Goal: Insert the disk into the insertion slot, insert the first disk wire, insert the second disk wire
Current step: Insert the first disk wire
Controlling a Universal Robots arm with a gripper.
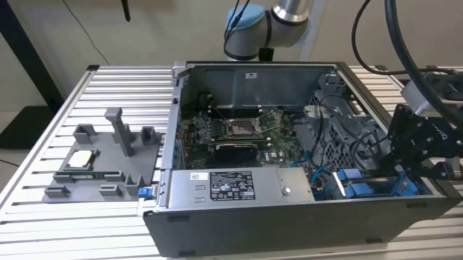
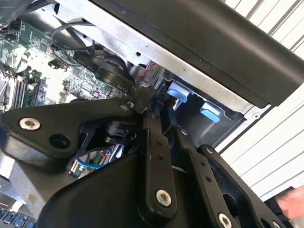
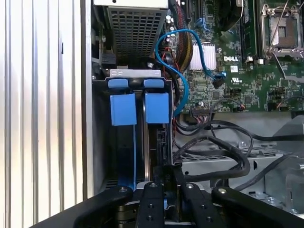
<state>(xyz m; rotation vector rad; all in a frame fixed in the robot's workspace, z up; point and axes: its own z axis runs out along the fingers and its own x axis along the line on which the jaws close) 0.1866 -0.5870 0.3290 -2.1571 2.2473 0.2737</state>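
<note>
The insertion slot (image 1: 365, 189) is at the open computer case's corner on the exterior view's right, dark metal with blue plastic. In the first wrist view, two blue carrier tabs (image 3: 123, 108) (image 3: 157, 106) stand side by side in the slot (image 3: 100, 142). The disk's silver body is hidden down in the bay. My black gripper (image 3: 167, 174) hangs over the compartment with the second tab, its fingertips drawn together; whether they pinch anything is hidden. It also shows as the gripper (image 1: 402, 172) and the gripper (image 2: 150, 107). A blue wire (image 3: 183, 78) loops beside the slot, its connector (image 3: 218, 81) loose over the motherboard. Black wires (image 3: 223, 156) lie close by.
A grey labelled power-supply box (image 1: 239, 187) fills the case's near side, with the motherboard and processor socket (image 1: 239, 128) behind it. A grey fixture tray (image 1: 101, 162) with small parts sits on the slatted table (image 1: 43, 216). Thick arm cables (image 1: 398, 49) hang above the gripper.
</note>
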